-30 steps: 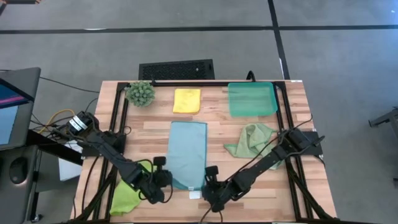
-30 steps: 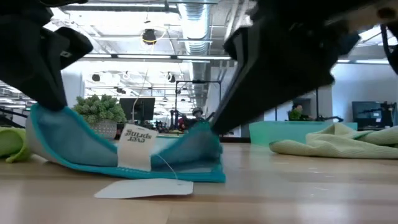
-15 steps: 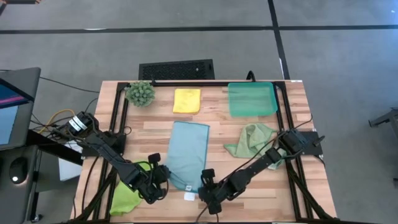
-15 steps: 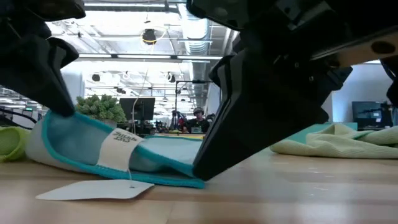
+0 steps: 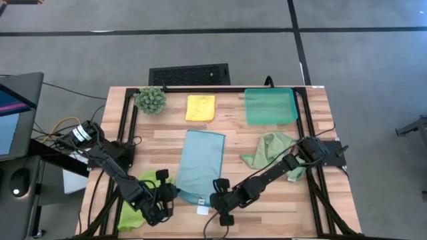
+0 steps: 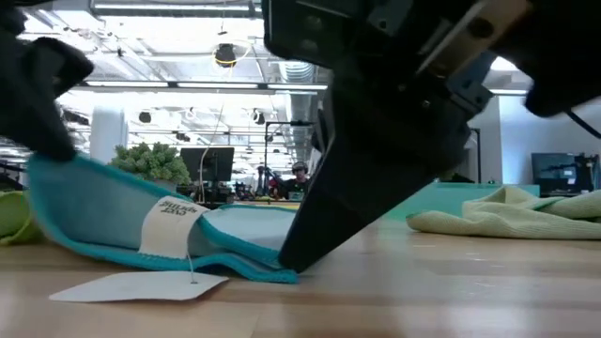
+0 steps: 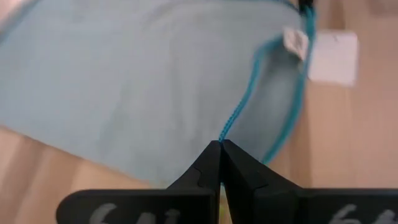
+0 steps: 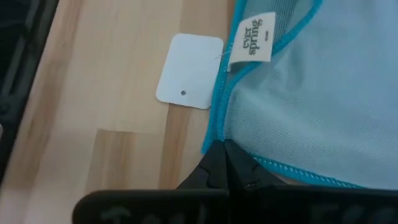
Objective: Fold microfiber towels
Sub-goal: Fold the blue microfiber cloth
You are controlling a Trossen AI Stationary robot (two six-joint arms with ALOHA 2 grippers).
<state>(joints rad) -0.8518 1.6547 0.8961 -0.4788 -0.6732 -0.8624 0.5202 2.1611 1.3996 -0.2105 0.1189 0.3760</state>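
1. Two dark grippers pinch the near edge of the light blue microfiber towel (image 5: 200,165), a long rectangle of soft cloth lying at the middle of the wooden slatted table (image 5: 227,133).
2. The left gripper (image 5: 167,193) is clamped shut on the towel's near left corner; its wrist view shows the teal stitched hem (image 7: 239,118) running into its closed tips.
3. The right gripper (image 5: 215,198) is closed on the near right corner, just beside the white paper hang tag (image 8: 189,79) and the sewn fabric label (image 8: 254,38).
4. In the low view, the towel's near edge is lifted at the left and sags to the table at the right.
5. The lime green cloth (image 5: 137,208) lies crumpled under the left arm; the pale sage green cloth (image 5: 269,150) is bunched near the right arm.
6. The folded yellow cloth (image 5: 200,107) sits at the far side, between the small spiky green plant (image 5: 151,99) and the rigid teal plastic tray (image 5: 270,107).
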